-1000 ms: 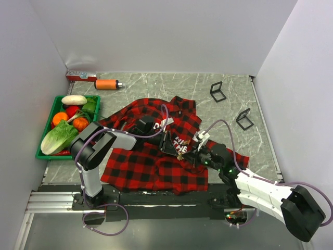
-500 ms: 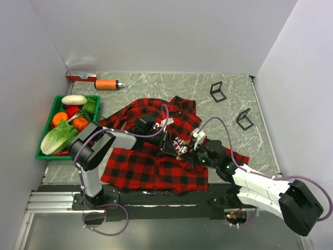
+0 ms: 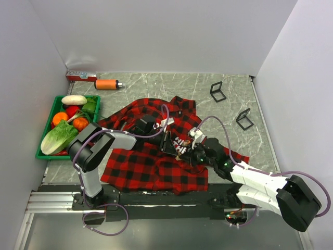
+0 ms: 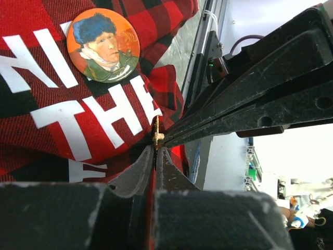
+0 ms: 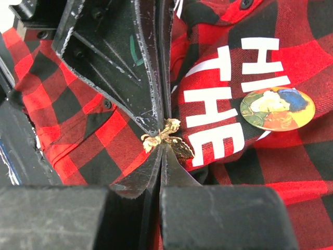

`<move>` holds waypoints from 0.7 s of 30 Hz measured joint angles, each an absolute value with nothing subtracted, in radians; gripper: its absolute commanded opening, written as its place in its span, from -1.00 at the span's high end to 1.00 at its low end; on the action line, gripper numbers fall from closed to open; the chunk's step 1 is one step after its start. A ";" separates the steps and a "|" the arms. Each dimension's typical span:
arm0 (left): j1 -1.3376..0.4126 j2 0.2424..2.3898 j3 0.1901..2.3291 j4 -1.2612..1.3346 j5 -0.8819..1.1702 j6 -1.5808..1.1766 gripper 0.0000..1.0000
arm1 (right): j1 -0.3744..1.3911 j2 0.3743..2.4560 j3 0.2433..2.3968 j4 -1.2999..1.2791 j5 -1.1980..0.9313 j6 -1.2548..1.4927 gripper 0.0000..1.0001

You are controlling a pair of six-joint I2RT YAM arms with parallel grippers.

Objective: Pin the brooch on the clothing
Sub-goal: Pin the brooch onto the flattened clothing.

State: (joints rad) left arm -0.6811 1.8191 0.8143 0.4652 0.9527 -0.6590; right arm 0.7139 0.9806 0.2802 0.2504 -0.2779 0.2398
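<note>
The red-and-black plaid shirt [image 3: 151, 166] lies spread on the table, its white lettering [image 4: 67, 112] showing in both wrist views [image 5: 218, 107]. A small gold brooch [image 5: 167, 136] sits beside the lettering; it shows edge-on in the left wrist view [image 4: 156, 136]. My right gripper [image 5: 162, 145] is shut on the brooch and holds it against the cloth. My left gripper [image 4: 155, 150] is shut, its tips gripping the brooch from the opposite side. Both grippers meet mid-shirt, left [image 3: 169, 141], right [image 3: 183, 151].
A round portrait badge [image 4: 103, 44] is fixed on the shirt by the lettering. A green tray [image 3: 47, 154] of vegetables stands at the left. An orange bottle [image 3: 107, 84] lies at the back. Two black wire stands [image 3: 218, 91] are at the back right.
My right gripper has barely moved, staying at the brooch beside my left gripper's tips. The left arm has stayed put.
</note>
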 measured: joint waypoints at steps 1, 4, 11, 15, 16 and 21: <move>-0.684 1.816 0.814 0.461 0.945 -0.654 0.98 | 0.714 0.981 0.282 0.244 -0.276 0.246 1.00; -0.691 1.810 0.814 0.448 0.933 -0.640 0.98 | 0.714 0.981 0.294 0.216 -0.270 0.263 1.00; -0.706 1.800 0.814 0.436 0.900 -0.623 0.98 | 0.719 0.970 0.298 0.181 -0.233 0.308 1.00; -0.711 1.793 0.814 0.436 0.892 -0.621 0.98 | 0.720 0.948 0.298 0.163 -0.215 0.327 1.00; -0.711 1.790 0.814 0.436 0.891 -0.620 0.98 | 0.720 0.945 0.298 0.162 -0.211 0.332 1.00; -0.711 1.787 0.814 0.436 0.890 -0.620 0.98 | 0.720 0.942 0.303 0.151 -0.203 0.348 1.00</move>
State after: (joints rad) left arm -0.7113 1.7866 0.8139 0.4358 0.8902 -0.6201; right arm 0.7200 0.9417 0.3031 0.1513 -0.2031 0.3485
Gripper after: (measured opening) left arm 0.057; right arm 0.008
